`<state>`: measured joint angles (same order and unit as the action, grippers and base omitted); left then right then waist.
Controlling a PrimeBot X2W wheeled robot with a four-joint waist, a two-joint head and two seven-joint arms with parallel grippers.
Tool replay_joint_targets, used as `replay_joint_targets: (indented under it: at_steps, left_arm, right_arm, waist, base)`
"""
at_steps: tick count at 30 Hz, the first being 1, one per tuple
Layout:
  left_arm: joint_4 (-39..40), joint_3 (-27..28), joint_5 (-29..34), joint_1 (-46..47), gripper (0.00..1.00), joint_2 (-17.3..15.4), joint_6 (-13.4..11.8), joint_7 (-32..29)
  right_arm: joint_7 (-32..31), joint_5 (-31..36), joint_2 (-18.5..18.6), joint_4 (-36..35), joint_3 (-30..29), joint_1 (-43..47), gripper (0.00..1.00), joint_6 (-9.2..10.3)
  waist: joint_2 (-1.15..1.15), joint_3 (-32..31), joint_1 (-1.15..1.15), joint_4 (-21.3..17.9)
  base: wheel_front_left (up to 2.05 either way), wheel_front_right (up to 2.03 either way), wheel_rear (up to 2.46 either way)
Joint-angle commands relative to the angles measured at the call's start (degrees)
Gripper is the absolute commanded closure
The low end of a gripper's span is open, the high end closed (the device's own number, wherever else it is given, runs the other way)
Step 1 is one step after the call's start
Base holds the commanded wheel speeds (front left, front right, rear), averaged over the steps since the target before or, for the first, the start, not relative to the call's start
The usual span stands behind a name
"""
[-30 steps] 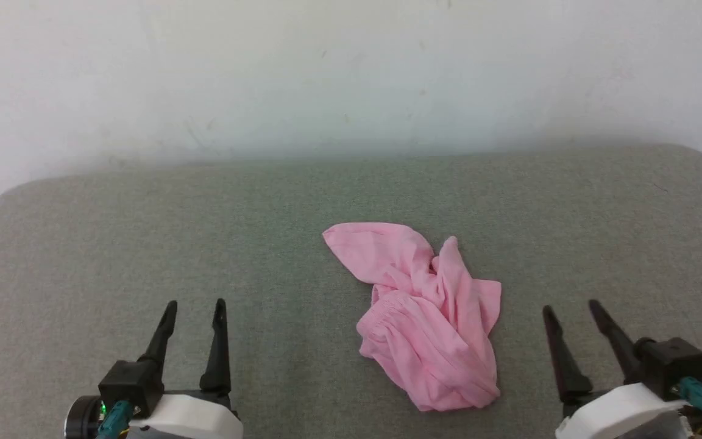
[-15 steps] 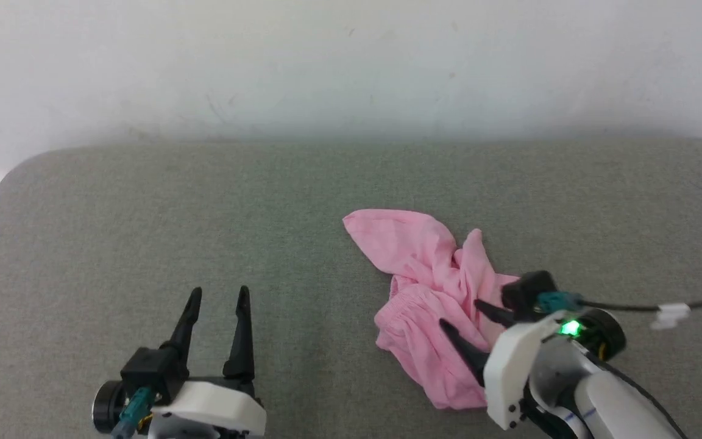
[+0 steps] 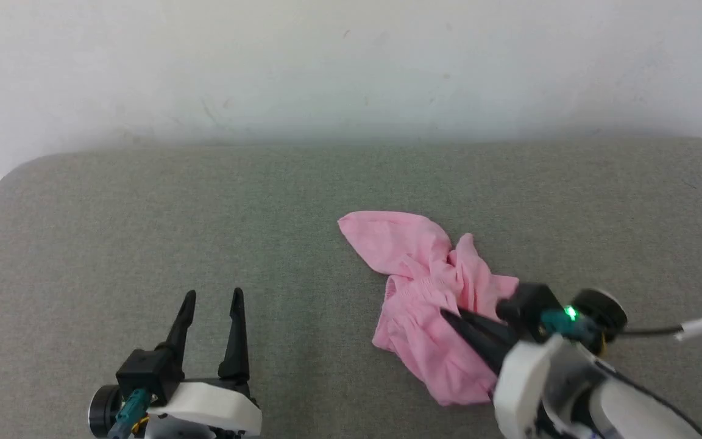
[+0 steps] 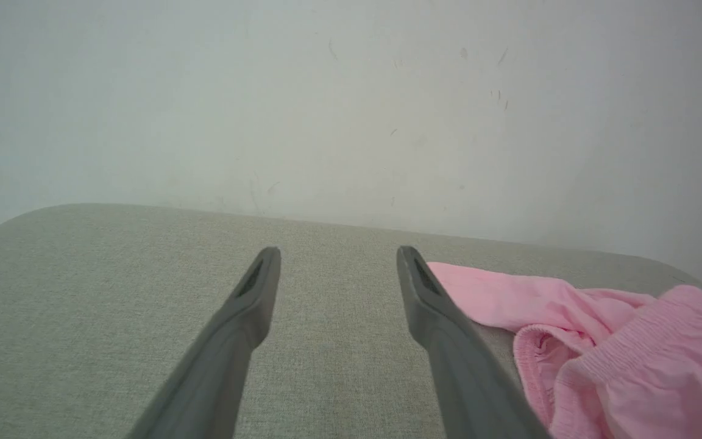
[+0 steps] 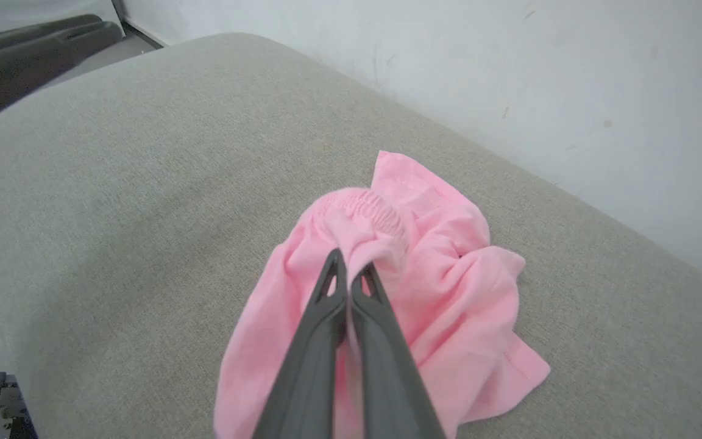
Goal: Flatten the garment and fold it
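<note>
the garment [image 3: 430, 292], a pair of light pink shorts, lay crumpled in a loose heap on the grey fabric-covered table [image 3: 144, 231], right of the middle and nearer the front edge than the white wall [image 3: 326, 61] behind. one flat rounded part of it spread toward the wall and to the left, while the rest bunched into folds and trailed toward the robot.

the right gripper [image 3: 448, 315] reached in from the lower right, its two dark fingers pressed together with their tips on the heap. in the right wrist view the fingers were clenched on a raised fold of pink cloth just below the gathered waistband [image 5: 369, 207], so this gripper was grasping the garment. a small green light [image 3: 569, 313] glowed on the wrist behind it, and a dark cable [image 3: 680, 329] with a white tag ran off to the right.

the left gripper [image 3: 213, 294] was at the lower left, well apart from the garment, fingers pointing toward the wall. it was released: in the left wrist view its fingers stood spread wide, with bare table between them and nothing held. in that view the garment lay to the right of the right-hand finger, its ruffled waistband edge near the lower right corner.
</note>
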<state>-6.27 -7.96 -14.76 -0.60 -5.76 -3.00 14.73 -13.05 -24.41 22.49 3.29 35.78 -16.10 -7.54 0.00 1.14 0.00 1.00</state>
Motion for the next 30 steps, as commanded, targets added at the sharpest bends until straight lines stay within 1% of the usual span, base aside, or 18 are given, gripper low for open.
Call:
replay_joint_targets:
  at_steps: [1,4,6,8,11,12,13,14,15,16,18,20,22,24,26,28,30]
  left_arm:
    - [0.06,0.58,0.50,-0.49,0.00,0.16,0.46,0.27]
    - [0.27,1.27,0.65,-1.10,0.00,0.43,0.63,0.27]
    - [0.26,1.73,0.74,-1.48,0.00,0.58,0.76,0.27]
    - [0.16,2.04,0.83,-1.79,0.00,0.74,0.90,0.27]
    - [-0.20,2.17,1.03,-1.91,0.00,0.97,1.19,0.27]
    - [-0.37,2.23,1.08,-1.97,0.00,1.03,1.28,0.27]
    - [-0.53,2.32,1.11,-2.06,0.00,1.10,1.35,0.27]
    - [-0.71,2.40,1.14,-2.16,0.00,1.15,1.40,0.27]
    - [-0.98,2.45,1.17,-2.26,0.00,1.19,1.46,0.27]
    - [-1.21,2.55,1.18,-2.33,0.00,1.23,1.52,0.27]
    - [-1.67,2.79,1.23,-2.51,0.00,1.26,1.66,0.27]
    - [-1.95,3.01,1.32,-2.72,0.00,1.29,1.72,0.27]
    - [-2.13,3.21,1.40,-2.95,0.00,1.31,1.79,0.27]
    - [-2.30,3.37,1.46,-3.10,0.00,1.35,1.83,0.27]
    - [-2.42,3.46,1.48,-3.15,0.00,1.39,1.90,0.27]
    - [-2.49,3.56,1.51,-3.16,0.00,1.44,1.93,0.27]
    - [-2.58,3.60,1.55,-3.11,0.00,1.48,1.95,0.27]
  right_arm:
    - [0.36,0.14,1.74,-2.81,0.06,3.38,1.00,0.05]
    - [-0.73,-0.49,5.52,-8.68,-1.22,10.37,1.00,0.05]
    - [-2.62,-0.79,7.20,-11.31,-2.74,15.64,1.00,0.05]
    - [-4.32,-1.42,7.67,-13.30,-3.91,20.67,1.00,0.05]
    - [-6.62,-1.45,7.91,-14.35,-4.98,26.82,1.00,0.05]
    - [-7.27,-1.34,7.91,-14.22,-5.12,28.45,0.96,0.05]
    - [-7.89,-1.22,7.84,-13.82,-5.33,29.90,0.87,0.05]
    - [-8.44,-0.96,7.71,-13.38,-5.50,31.13,0.70,0.05]
    - [-8.95,-0.83,7.47,-12.93,-5.63,32.23,0.51,0.05]
    - [-8.99,-0.83,7.05,-12.72,-5.90,33.01,0.00,0.05]
    - [-7.16,-0.87,5.75,-13.32,-6.86,33.61,0.00,0.05]
    - [-3.70,-0.74,4.06,-14.74,-8.62,33.55,0.00,0.05]
    - [0.54,-1.83,1.06,-15.89,-11.64,33.90,0.00,0.05]
    - [4.19,-1.08,-1.30,-16.50,-15.16,33.93,0.00,0.05]
    - [7.15,1.20,-3.30,-16.71,-18.36,33.70,0.00,0.05]
    - [10.89,3.67,-7.19,-16.74,-23.58,33.34,0.00,0.05]
    - [13.00,6.51,-11.17,-16.26,-28.37,33.10,0.00,0.05]
  waist:
    - [0.00,-0.34,0.00,-0.74]
    - [0.00,-0.30,0.00,-1.67]
    - [0.00,-0.34,0.00,-2.21]
    - [0.00,-0.35,0.00,-2.61]
    - [0.00,-0.49,0.00,-2.86]
    - [0.00,-0.62,0.00,-2.95]
    - [0.00,-0.80,0.00,-3.04]
    - [0.00,-0.93,0.00,-3.13]
    - [0.00,-1.05,0.00,-3.19]
    - [0.00,-1.15,0.00,-3.27]
    - [0.00,-1.42,0.00,-3.47]
    - [0.00,-1.65,0.00,-3.68]
    - [0.00,-1.78,0.00,-3.85]
    - [0.00,-1.91,0.00,-3.97]
    - [0.00,-1.98,0.00,-3.98]
    - [0.00,-2.04,0.00,-4.01]
    - [0.00,-2.03,0.00,-3.93]
  base:
    - [0.00,0.00,0.00]
    - [0.00,0.00,0.00]
    - [0.00,0.00,0.00]
    - [0.00,0.00,0.00]
    - [0.00,0.00,0.00]
    - [0.00,0.00,0.00]
    - [0.00,0.00,0.00]
    - [0.00,0.00,0.00]
    - [0.00,0.00,0.00]
    - [0.00,0.00,0.00]
    - [0.00,0.00,0.00]
    - [0.00,0.00,0.00]
    - [0.00,0.00,0.00]
    - [0.00,0.00,0.00]
    - [0.00,0.00,0.00]
    - [0.00,0.00,0.00]
    - [0.00,0.00,0.00]
